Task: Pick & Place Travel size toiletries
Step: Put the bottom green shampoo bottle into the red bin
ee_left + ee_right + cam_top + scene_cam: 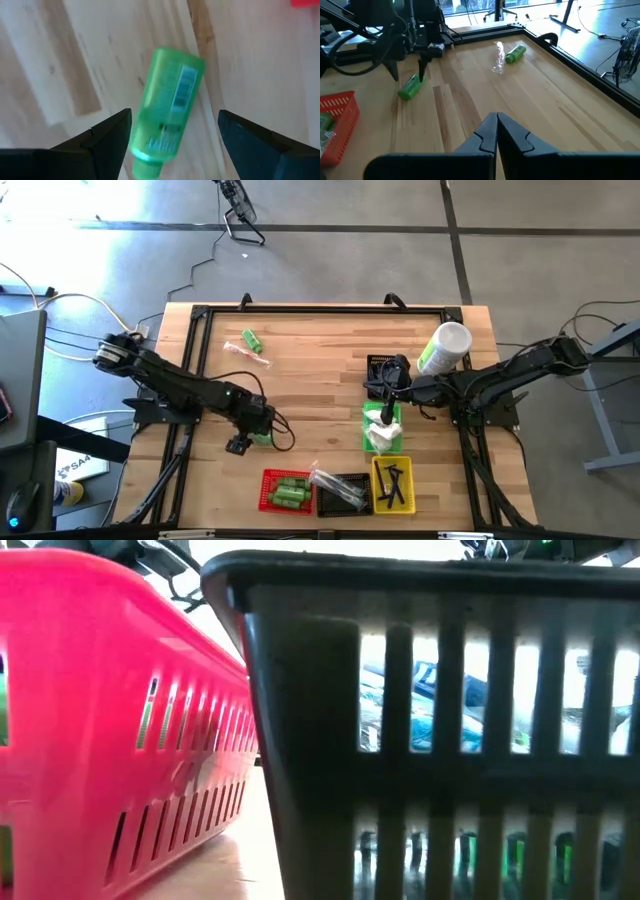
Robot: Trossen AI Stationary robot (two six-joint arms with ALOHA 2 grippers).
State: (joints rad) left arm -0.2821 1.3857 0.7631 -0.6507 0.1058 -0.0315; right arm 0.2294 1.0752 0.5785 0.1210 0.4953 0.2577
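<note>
Beside red basket: green bottle

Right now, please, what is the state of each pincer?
Left pincer: open, poised around a green bottle lying on the table, not gripping it.
Right pincer: closed, holding nothing.

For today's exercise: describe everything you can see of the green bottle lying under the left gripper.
The green bottle is small, of translucent green plastic, with a label bearing a barcode. It lies on its side on the bare wooden table, apart from the baskets. The left gripper is open above it, one finger on either side; no contact is visible.
</note>
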